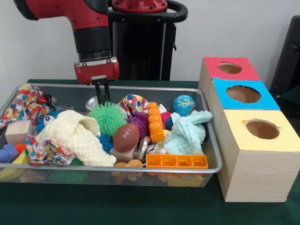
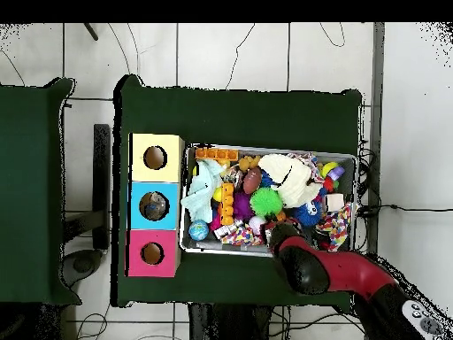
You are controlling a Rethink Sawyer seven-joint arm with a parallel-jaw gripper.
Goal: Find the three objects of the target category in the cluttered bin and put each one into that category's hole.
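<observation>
Front view, silver mesh bin point(image 1: 206, 117), cluttered

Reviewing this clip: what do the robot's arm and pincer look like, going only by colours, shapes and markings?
The arm is glossy red with black cylindrical joint sections. A flat red block sits at its wrist, and the pincer is two thin black prongs below it. A pale rectangular patch can be made out on the block, and a white panel with dark dots on the arm.
</observation>
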